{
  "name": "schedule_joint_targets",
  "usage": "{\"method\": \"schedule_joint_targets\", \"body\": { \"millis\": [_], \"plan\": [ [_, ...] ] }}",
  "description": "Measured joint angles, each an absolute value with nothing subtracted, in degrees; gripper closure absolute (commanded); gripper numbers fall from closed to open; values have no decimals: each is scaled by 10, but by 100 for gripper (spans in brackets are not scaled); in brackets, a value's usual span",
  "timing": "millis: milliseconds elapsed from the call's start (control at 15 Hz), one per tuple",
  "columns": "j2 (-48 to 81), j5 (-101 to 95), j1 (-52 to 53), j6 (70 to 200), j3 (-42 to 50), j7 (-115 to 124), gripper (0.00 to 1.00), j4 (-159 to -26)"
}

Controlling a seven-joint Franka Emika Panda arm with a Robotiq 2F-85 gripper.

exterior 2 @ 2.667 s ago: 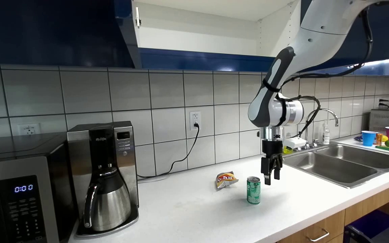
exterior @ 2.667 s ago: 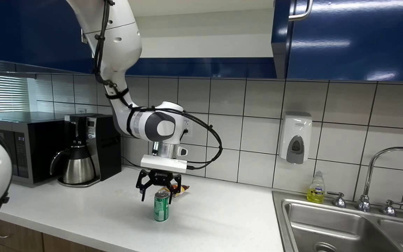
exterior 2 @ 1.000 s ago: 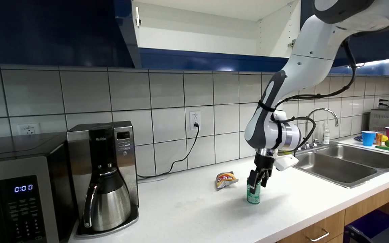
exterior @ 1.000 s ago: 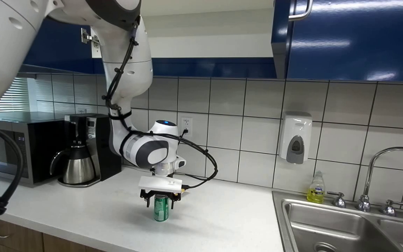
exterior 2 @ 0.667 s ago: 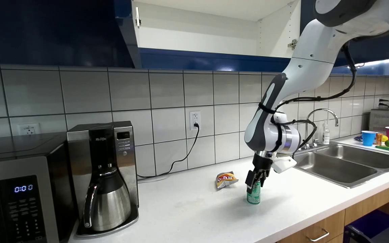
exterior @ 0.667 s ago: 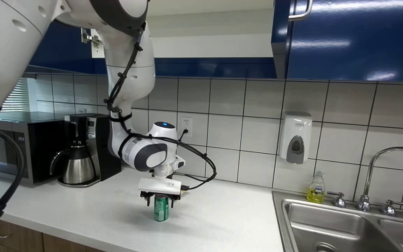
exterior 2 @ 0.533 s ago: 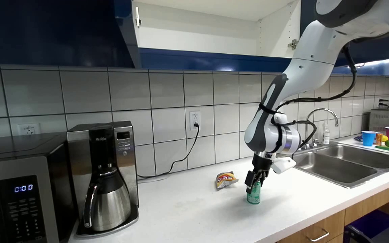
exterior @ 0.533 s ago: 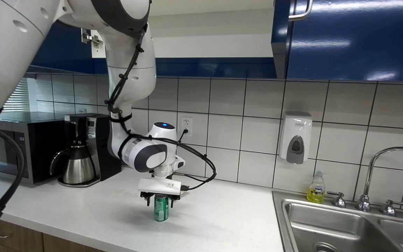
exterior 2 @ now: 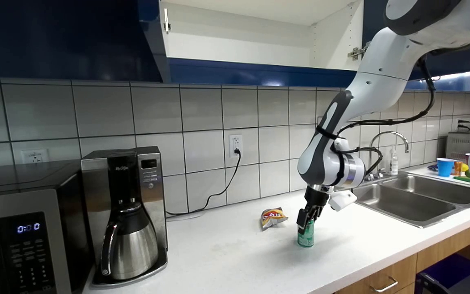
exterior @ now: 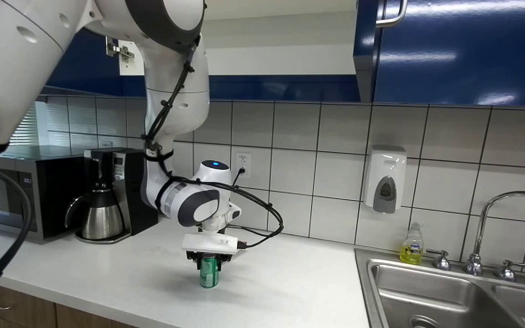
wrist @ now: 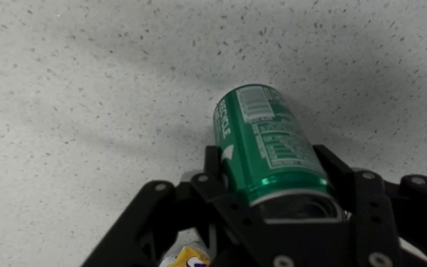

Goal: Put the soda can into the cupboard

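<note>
The gripper (wrist: 269, 157) pinches the green soda can (wrist: 272, 137) from both sides, spread only as wide as the can. The can stands on the white counter (exterior 2: 227, 261). A little snack bag (exterior 2: 272, 217) lies near the can, toward the tiled wall (exterior 2: 202, 151). The coffee pot (exterior 2: 135, 247) is well apart from the can; the sink (exterior: 366, 279) is on the can's other side. The blue cupboard (exterior 2: 243, 43), with its white inside showing, is up on the wall, higher than the can.

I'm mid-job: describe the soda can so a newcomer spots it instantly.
Start at the white counter between the coffee maker and the sink. There, gripped by the end effector, is the soda can. It is a green cylinder, unlike the crumpled orange and grey snack wrapper nearby.
</note>
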State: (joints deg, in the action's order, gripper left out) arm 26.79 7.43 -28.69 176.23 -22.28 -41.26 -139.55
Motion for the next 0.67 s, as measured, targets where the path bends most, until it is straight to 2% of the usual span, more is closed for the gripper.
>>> {"method": "schedule_joint_targets", "body": {
  "millis": [667],
  "plan": [
    [230, 60, -289, 1739, -227, -388, 61, -1395]
  ]
}}
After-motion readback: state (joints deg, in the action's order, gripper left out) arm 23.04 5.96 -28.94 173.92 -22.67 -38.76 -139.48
